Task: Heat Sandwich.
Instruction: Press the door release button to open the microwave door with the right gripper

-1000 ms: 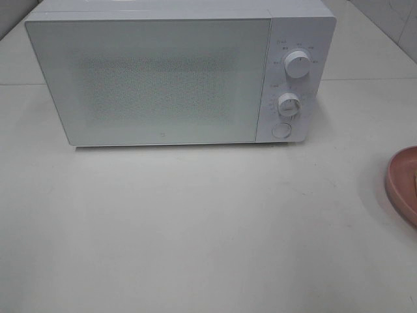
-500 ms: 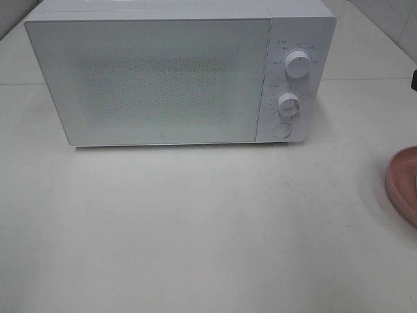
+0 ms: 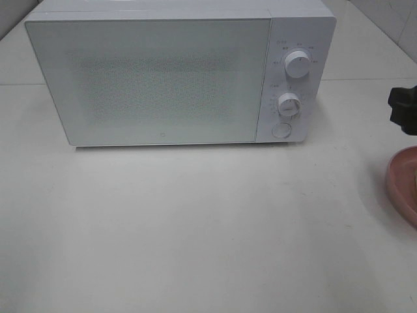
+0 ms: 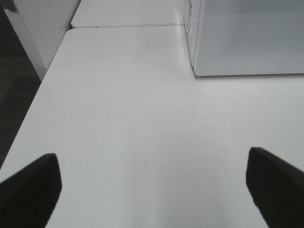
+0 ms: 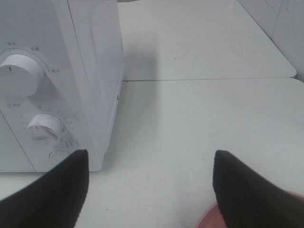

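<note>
Right arm (image 3: 404, 109) newly in view above round pink plate (image 3: 402, 186) (white box-shaped microwave (image 3: 150, 78) door shut). Right jaws, left jaws both released, empty; sandwich fetch likely starting.

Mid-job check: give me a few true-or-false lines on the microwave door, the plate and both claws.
1. The microwave door is shut. True.
2. The left claw holds the plate. False: it is open and empty over bare table.
3. The plate sits on the table to the right of the microwave. True.
4. The right claw grips the upper knob. False: it is open and empty, apart from the upper knob.
</note>
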